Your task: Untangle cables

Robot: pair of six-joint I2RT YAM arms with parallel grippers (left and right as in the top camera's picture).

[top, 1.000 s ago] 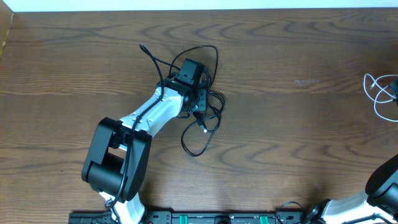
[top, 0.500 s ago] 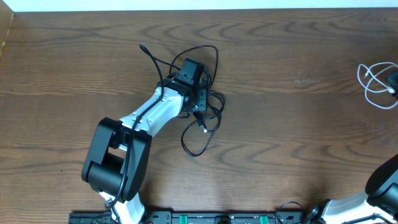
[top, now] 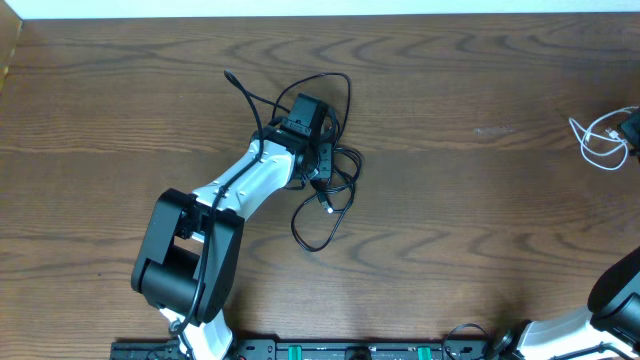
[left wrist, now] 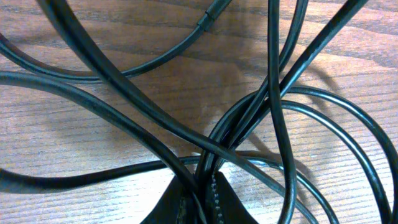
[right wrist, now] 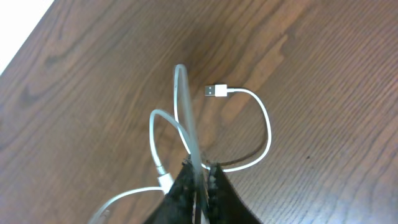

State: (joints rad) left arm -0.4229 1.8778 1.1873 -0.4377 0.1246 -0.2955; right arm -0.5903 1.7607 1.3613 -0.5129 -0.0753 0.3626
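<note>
Two thin black cables (top: pixel 343 165) lie knotted in loops left of the table's middle. My left gripper (top: pixel 322 168) is down in that tangle. In the left wrist view its gripper (left wrist: pixel 202 194) is shut on a bundle of black cable strands (left wrist: pixel 274 62) just above the wood. A white cable (top: pixel 597 140) lies bunched at the far right edge. My right gripper (right wrist: pixel 200 177) is shut on a strand of the white cable (right wrist: pixel 267 127), whose USB plug (right wrist: pixel 216 91) rests free on the table. In the overhead view only a dark corner of the right gripper (top: pixel 632 126) shows.
The brown wooden table (top: pixel 470 230) ends at a pale strip along the far edge (top: pixel 320 8). The left arm's white link (top: pixel 245 180) and black base (top: pixel 185 255) stand front left. The right arm's base (top: pixel 615 290) sits at the front right corner.
The white cable has been drawn into a tighter bunch and shifted a little left and farther back along the right edge. The left arm and the black tangle have not moved.
</note>
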